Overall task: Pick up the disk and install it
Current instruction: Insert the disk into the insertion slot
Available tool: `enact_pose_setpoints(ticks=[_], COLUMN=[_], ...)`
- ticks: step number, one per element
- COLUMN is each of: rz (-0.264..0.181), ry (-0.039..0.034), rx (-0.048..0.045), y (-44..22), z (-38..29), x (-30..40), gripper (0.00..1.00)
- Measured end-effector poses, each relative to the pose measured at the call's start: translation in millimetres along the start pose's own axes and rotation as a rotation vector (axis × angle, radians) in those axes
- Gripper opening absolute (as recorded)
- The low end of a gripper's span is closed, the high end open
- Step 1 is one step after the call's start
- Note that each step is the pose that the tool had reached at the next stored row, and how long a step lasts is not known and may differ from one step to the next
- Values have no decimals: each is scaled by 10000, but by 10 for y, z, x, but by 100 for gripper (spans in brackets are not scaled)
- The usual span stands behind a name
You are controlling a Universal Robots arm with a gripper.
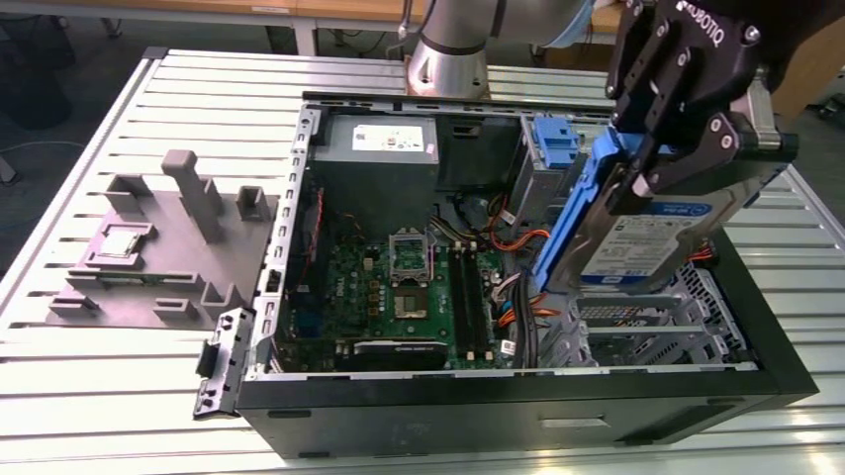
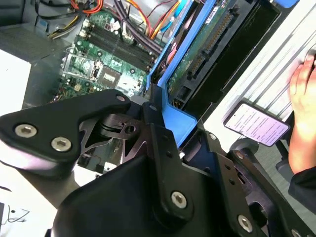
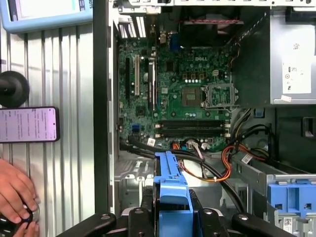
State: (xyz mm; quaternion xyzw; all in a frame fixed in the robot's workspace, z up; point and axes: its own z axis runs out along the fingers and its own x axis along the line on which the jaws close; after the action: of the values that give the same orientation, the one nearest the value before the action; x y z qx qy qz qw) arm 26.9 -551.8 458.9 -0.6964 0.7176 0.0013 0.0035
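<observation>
Exterior view: the gripper (image 1: 643,173) is clamped on the blue carrier frame (image 1: 571,223) of the disk (image 1: 650,242), jaws shut across the frame's upper end. The disk hangs on edge and tilted, label toward this camera, above the metal drive cage (image 1: 634,327) in the corner of the open computer case (image 1: 528,381) on the exterior view's right. It is not seated; I cannot tell whether its lower edge touches the cage. Risk 1: tilt. If the disk goes down at this angle, a frame corner may catch on the cage rim and jam or twist in the grip. Risk 2: the hold is on plastic at one end only, so the disk's weight could pivot it between the jaws. Risk 3: orange and black cables (image 1: 513,297) lie just beside the cage, between it and the motherboard (image 1: 410,287), and could snag or be pinched under the frame. Risk 4: in the first wrist view a person's hand (image 3: 15,197) rests on the desk (image 3: 74,148) near a phone (image 3: 29,124), just outside the case wall and close to the arm's working space.
</observation>
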Motion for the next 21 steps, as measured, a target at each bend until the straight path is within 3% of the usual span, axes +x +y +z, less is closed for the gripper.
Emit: enact_pose_setpoints(ticks=[8,21], rz=[-2,-2], ry=[2,0], rx=[0,0], y=[-85,-244], z=[61,86], x=[35,102], gripper=[36,36])
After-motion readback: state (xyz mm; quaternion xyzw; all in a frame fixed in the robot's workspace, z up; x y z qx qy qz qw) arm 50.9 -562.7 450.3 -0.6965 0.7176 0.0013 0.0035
